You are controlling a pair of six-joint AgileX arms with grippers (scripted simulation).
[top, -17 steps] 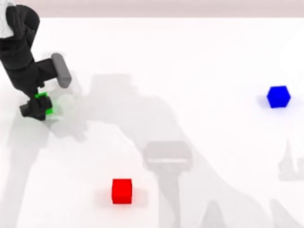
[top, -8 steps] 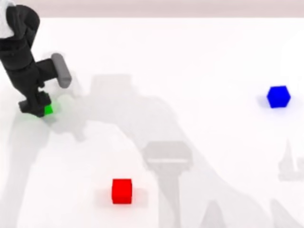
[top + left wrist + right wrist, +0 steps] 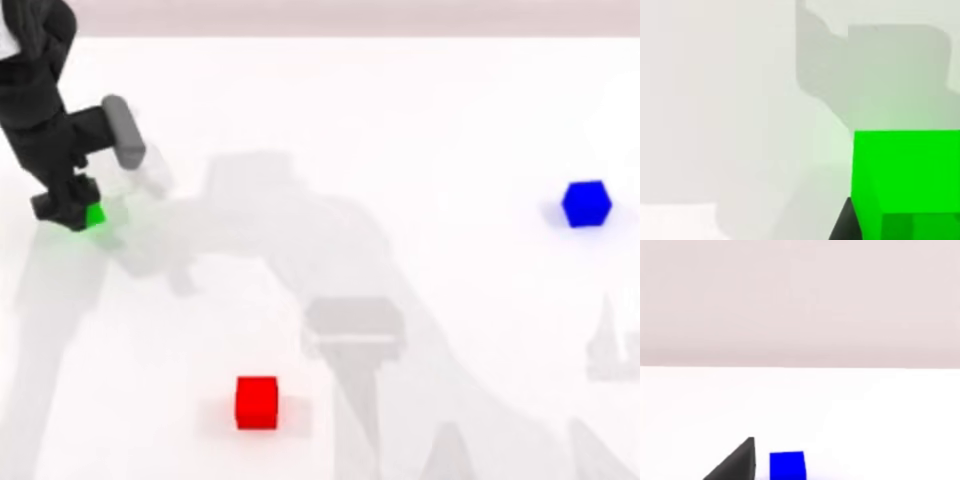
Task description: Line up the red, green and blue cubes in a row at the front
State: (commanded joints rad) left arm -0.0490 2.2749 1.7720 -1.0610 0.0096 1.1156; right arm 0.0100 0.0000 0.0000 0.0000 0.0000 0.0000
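The plain white table (image 3: 420,130) fills the top view, crossed by grey shadows of the arms. No tray, bin or other container stands on it, so nothing lies inside anything.

My left arm, black with a grey cylinder on its side, reaches down at the table's far left. Its left gripper (image 3: 70,210) is closed around the small bright green matte cube (image 3: 94,215), of which only one corner peeks out from under the black fingers. In the left wrist view the green cube (image 3: 905,180) sits large and close, its faces square to the camera, with a dark finger edge against its lower side. Whether it rests on the table or is raised off it cannot be told.

The right arm itself is out of the top view; in the right wrist view one dark fingertip (image 3: 737,462) shows near the blue cube, too little to judge how the claw stands.

The small deep blue matte cube (image 3: 586,204) lies at the table's right side, turned so a flat side faces the front. The small bright red matte cube (image 3: 257,402) lies near the front, left of centre, edges square to the table. Being cubes, none has a long axis. All three lie well apart.
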